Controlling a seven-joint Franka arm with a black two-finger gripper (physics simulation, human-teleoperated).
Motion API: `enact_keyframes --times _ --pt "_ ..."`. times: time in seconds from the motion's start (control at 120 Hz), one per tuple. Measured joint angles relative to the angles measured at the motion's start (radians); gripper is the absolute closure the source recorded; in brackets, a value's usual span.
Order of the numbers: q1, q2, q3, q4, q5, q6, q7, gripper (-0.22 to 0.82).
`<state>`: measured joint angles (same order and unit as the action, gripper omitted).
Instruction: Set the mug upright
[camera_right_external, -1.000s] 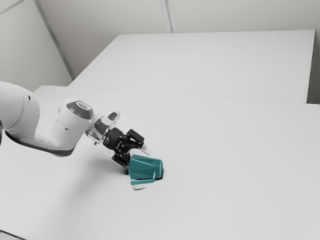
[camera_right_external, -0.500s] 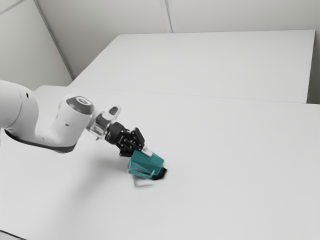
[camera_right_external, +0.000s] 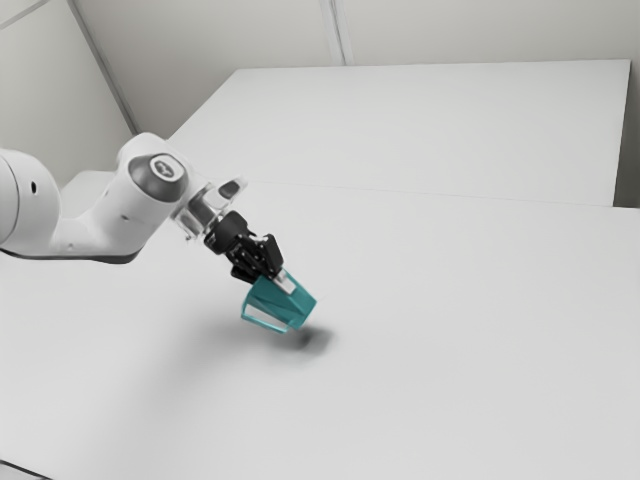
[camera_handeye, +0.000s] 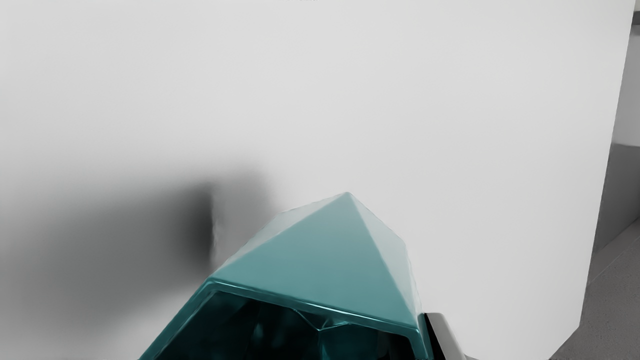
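At the mouth of the teal faceted mug (camera_right_external: 281, 306), the black two-finger gripper (camera_right_external: 284, 283) is pinching the wall. Since half a second, the mug has risen from the table (camera_right_external: 460, 330) and its shadow (camera_right_external: 310, 341) is now apart; it hangs beyond the fingertips, tilted, base pointing obliquely down, so I judge that straightening and lowering remain.

With my gripper (camera_right_external: 283, 283) at its six o'clock, the teal mug (camera_handeye: 325, 265) presents its open mouth, one finger (camera_handeye: 445, 334) touching its wall at four, a soft shadow (camera_handeye: 185, 225) at nine, and the white table's (camera_handeye: 475, 125) edge at three.
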<state>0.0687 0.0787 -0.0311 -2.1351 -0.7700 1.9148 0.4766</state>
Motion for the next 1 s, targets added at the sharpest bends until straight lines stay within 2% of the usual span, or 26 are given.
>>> enact_keyframes --times 0.433,0.667,1.0 --pt "-0.081 -0.047 -0.001 0.063 0.379 0.019 -0.098 0.75" --pt "-0.112 -0.049 -0.028 0.082 0.618 0.041 -0.189 0.75" --pt "-0.177 -0.047 -0.041 0.066 0.805 0.120 -0.299 0.75"
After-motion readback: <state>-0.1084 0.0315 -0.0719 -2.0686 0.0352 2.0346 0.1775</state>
